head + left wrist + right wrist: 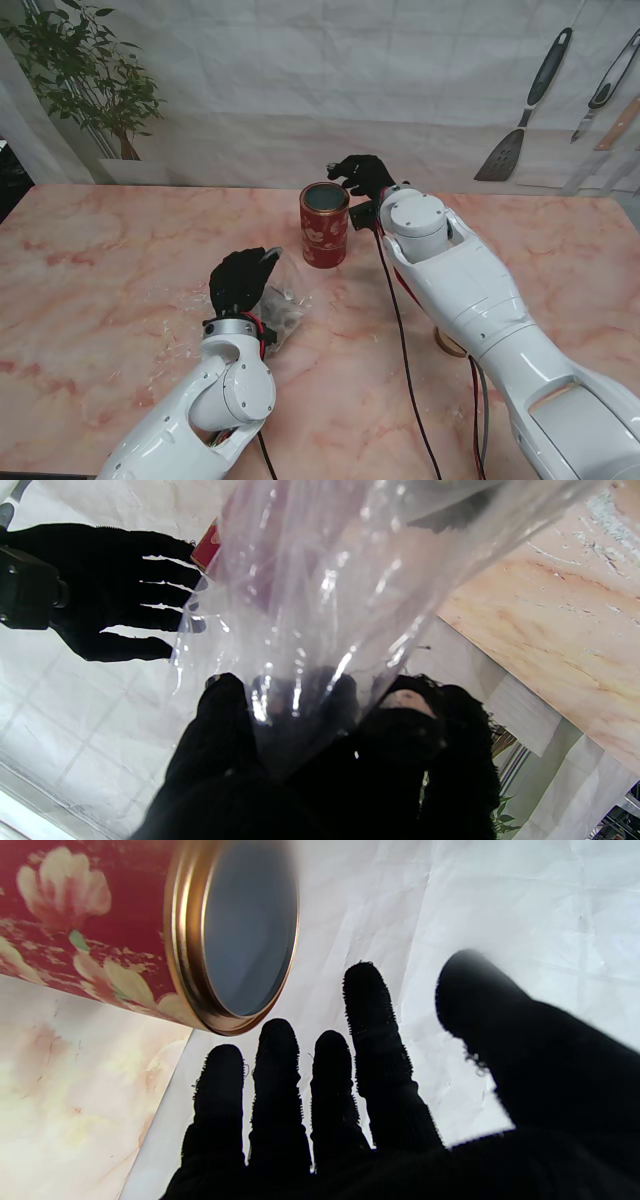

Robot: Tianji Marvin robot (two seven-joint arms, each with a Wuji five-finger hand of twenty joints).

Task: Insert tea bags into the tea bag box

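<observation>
A red floral tea tin with a gold rim stands upright and lidless near the middle of the table; its mouth looks empty. My right hand hovers just beyond the tin on its right, fingers spread, holding nothing. My left hand is nearer to me and left of the tin, its fingers closed on a clear plastic bag. That bag fills the left wrist view, with the right hand and the tin's red edge seen behind it. I cannot make out tea bags inside.
A round tan lid-like disc lies partly hidden under my right forearm. A potted plant stands at the far left corner. Kitchen spatulas hang on the back wall at the right.
</observation>
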